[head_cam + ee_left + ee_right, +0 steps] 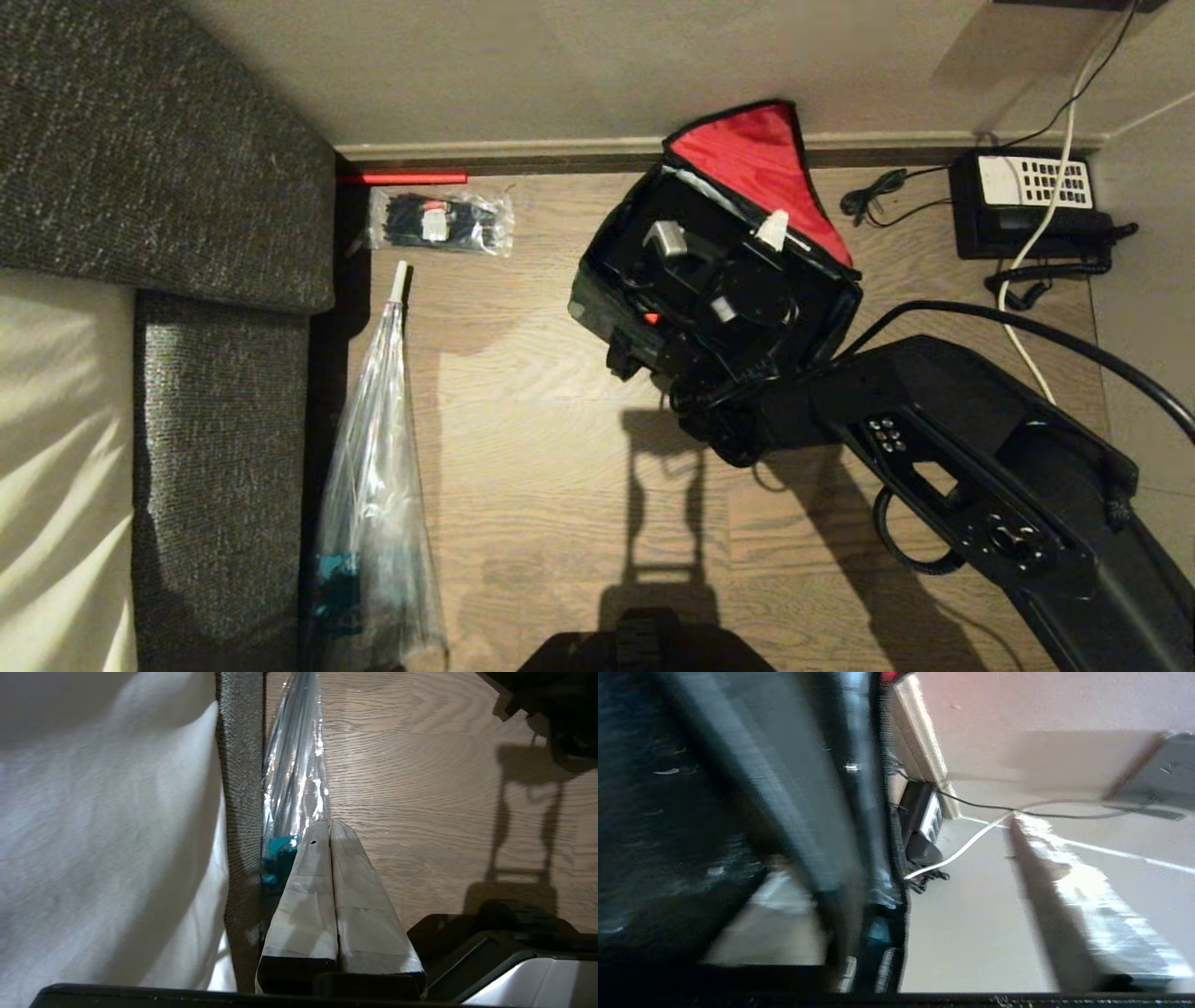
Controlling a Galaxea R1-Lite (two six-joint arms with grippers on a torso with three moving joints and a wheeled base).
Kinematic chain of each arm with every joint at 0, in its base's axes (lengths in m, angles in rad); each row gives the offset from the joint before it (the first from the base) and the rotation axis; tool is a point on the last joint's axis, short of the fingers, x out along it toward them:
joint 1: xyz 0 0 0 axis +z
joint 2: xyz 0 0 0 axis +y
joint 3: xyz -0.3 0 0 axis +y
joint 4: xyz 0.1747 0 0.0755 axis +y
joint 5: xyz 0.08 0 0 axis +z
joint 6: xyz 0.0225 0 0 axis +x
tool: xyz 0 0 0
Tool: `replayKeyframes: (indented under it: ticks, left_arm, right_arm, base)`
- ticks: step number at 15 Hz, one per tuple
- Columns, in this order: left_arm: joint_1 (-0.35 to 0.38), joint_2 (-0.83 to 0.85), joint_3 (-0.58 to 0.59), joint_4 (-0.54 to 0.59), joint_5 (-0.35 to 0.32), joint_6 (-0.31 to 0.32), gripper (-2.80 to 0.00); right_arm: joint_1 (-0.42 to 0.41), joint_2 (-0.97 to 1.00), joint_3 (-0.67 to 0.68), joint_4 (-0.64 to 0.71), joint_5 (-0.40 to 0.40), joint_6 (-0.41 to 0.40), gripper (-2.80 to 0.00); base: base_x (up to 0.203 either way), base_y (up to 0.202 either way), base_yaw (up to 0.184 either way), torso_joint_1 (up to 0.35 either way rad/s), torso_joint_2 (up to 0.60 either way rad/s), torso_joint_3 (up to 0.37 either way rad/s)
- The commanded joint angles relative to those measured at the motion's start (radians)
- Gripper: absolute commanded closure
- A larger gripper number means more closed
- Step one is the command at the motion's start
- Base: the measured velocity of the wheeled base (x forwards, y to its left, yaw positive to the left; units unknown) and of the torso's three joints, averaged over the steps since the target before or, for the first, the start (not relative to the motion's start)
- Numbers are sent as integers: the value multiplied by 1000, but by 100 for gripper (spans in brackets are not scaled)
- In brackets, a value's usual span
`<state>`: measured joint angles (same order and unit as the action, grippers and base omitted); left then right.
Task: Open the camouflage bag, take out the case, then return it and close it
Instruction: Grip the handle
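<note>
The camouflage bag (644,308) is lying with its red lid (752,154) propped open while the right gripper (719,271), jaws partly spread, is reaching inside, the left gripper (331,828) hanging with jaws closed.

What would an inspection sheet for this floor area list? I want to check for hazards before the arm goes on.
Surface: wooden floor, partly in shadow.
Job's things: camouflage bag open, red lid raised toward the wall; case cannot be told apart from the dark inside.
Clutter: long clear umbrella; packet of black ties; red stick; phone.
End effectors: right end effector in the bag's mouth; left end effector shut, parked beside the sofa.
Cables: white cable across the phone; black cord beside it.
Surroundings: grey sofa; wall.
</note>
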<state>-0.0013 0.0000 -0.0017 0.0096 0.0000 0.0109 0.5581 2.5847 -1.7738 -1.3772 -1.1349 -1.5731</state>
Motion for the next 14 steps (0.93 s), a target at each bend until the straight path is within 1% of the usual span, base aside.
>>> replayKeyframes:
  ticks: [1,8,11,14]
  left_arm:
    - [0,0,0,0,0,0,0]
    - [0,0,0,0,0,0,0]
    - [0,0,0,0,0,0,0]
    - [0,0,0,0,0,0,0]
  right_arm:
    - [3,25,6,-8,-11,-7,0]
    - [20,15,10,-40,-11,-5,0]
    - [51,-21,30,-46,-11,-14,0]
    - [103,-91,69,-40,-13,-23,0]
  base:
    - [0,0,0,0,0,0]
    - [0,0,0,0,0,0]
    - [0,0,0,0,0,0]
    - [0,0,0,0,0,0]
